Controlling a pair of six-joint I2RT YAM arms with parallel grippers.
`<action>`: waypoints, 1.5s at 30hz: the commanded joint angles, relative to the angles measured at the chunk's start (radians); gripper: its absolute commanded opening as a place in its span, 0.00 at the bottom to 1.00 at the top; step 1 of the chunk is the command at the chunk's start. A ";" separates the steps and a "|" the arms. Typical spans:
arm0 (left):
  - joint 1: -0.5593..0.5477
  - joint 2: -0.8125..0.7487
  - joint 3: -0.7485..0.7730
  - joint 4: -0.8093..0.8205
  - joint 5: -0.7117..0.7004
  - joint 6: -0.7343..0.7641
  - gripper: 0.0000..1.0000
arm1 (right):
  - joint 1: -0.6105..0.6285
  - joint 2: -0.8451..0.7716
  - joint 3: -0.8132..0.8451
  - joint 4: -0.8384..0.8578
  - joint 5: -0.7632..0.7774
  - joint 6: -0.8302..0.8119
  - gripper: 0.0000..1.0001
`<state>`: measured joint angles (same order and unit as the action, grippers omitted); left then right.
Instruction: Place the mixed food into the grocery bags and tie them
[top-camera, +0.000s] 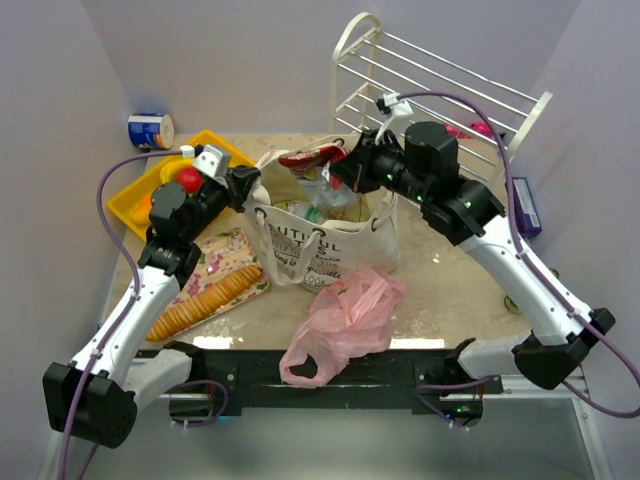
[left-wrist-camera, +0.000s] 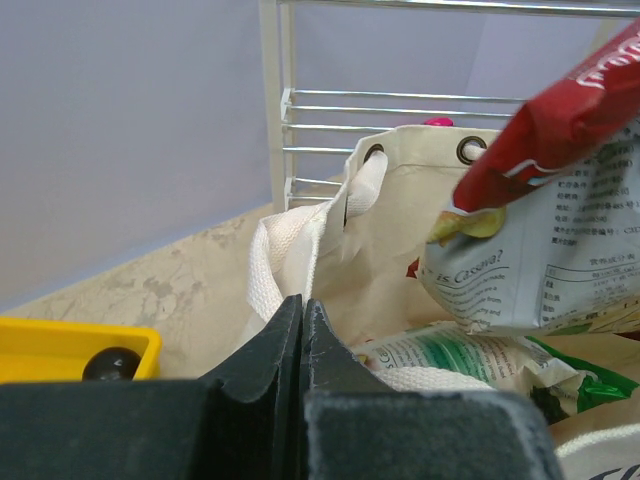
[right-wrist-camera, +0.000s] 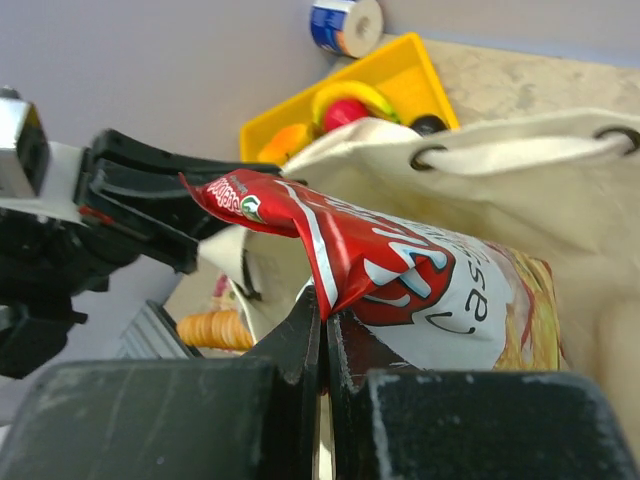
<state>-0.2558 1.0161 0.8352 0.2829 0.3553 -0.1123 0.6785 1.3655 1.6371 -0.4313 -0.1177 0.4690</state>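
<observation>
Surface: pale, speckled stone-look table (top-camera: 450, 290). Plain lavender walls close it in at the back and both sides.

Far left corner: blue-and-white can (top-camera: 150, 130) on its side. Just in front of it, yellow tray (top-camera: 130, 200) holding a red apple (top-camera: 188, 178). Nearer me, long tan cracker sleeve (top-camera: 205, 300) lying on a floral mat (top-camera: 225, 255).

My left claw (left-wrist-camera: 302, 310): jaws pressed together, pinching the left rim of the cream tote (top-camera: 320, 245). Tote stands upright mid-table, mouth open. Green-and-white packet (left-wrist-camera: 470, 350) lies inside.

Red-and-white packet (right-wrist-camera: 400, 270): over the tote's mouth, above the green one. Long axis steep, running down toward the tote. Red crimped end is up at my right claw, white body hangs below.

My right claw (right-wrist-camera: 323, 325): closed tight on that packet's red end.

Pink bag (top-camera: 345, 320) crumpled just in front of the tote. White wire rack (top-camera: 430, 90) back right.
</observation>
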 joint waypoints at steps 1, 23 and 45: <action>-0.007 -0.031 0.002 0.105 0.017 -0.001 0.00 | 0.001 -0.094 -0.031 -0.102 0.107 -0.041 0.00; -0.019 -0.028 -0.001 0.108 0.033 0.005 0.00 | 0.076 0.406 -0.068 -0.081 0.065 -0.052 0.00; -0.026 -0.030 0.004 0.105 0.034 -0.003 0.00 | -0.121 -0.035 0.050 -0.449 0.329 -0.078 0.99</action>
<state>-0.2653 1.0130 0.8307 0.2905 0.3653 -0.1120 0.6487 1.3216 1.7420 -0.8223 0.1844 0.3950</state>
